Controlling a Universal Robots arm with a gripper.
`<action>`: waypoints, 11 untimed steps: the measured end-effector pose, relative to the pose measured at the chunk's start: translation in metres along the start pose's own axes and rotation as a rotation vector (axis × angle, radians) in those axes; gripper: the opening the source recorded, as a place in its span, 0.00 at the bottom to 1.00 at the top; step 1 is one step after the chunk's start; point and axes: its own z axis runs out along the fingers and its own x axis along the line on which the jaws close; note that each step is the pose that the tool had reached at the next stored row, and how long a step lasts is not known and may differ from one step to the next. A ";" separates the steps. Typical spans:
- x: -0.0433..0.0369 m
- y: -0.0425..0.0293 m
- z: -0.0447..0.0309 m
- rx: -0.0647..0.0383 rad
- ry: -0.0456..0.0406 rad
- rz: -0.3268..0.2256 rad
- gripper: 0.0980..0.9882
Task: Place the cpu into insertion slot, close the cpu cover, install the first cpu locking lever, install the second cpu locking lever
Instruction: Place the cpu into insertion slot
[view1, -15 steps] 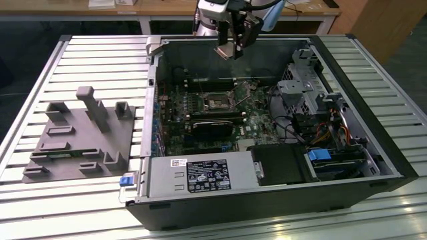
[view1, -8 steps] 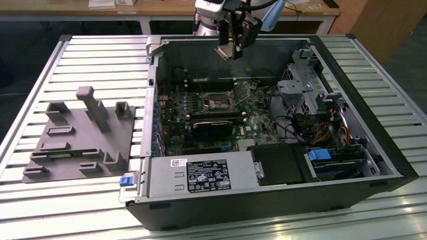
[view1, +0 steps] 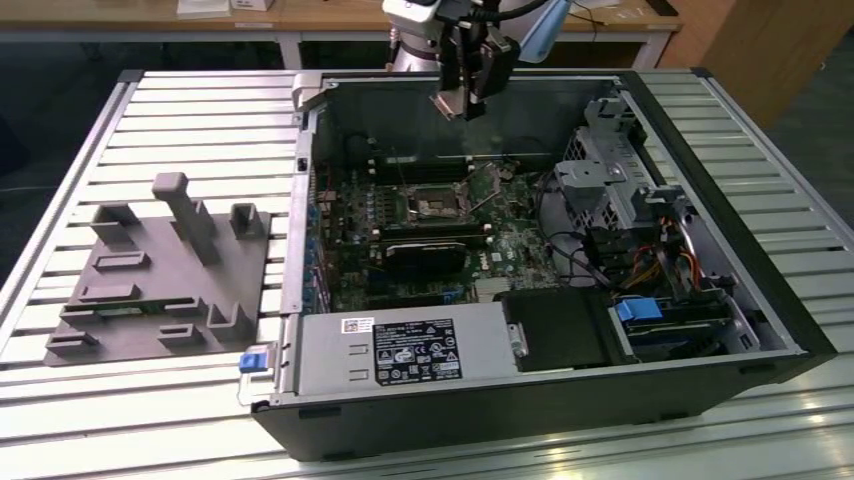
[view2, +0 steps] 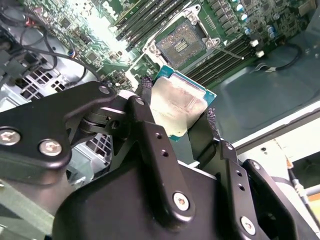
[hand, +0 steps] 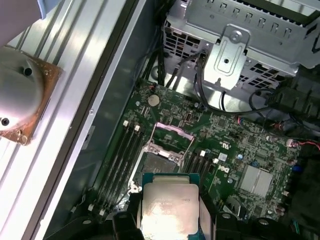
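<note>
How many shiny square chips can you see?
1. The flat silver-grey square metal chip is pinched in the black claw, held above the green circuit board. More may hide inside the black case.

Nothing here can be read clearly. In the lower middle of the exterior view, the grey metal power-supply box (view1: 327, 352) carries a large black rectangular label (view1: 414, 352) with white marks and a small white sticker (view1: 358, 324), perhaps a barcode. In the first wrist view, the dull silver square cpu (hand: 167, 207) bears faint, illegible lines.
</note>
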 end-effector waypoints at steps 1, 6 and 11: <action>0.0001 0.0000 0.0001 0.000 -0.0008 0.009 0.50; 0.0002 0.0000 0.0005 -0.001 -0.0048 0.054 0.50; 0.0002 0.0000 0.0010 -0.002 -0.0086 0.095 0.50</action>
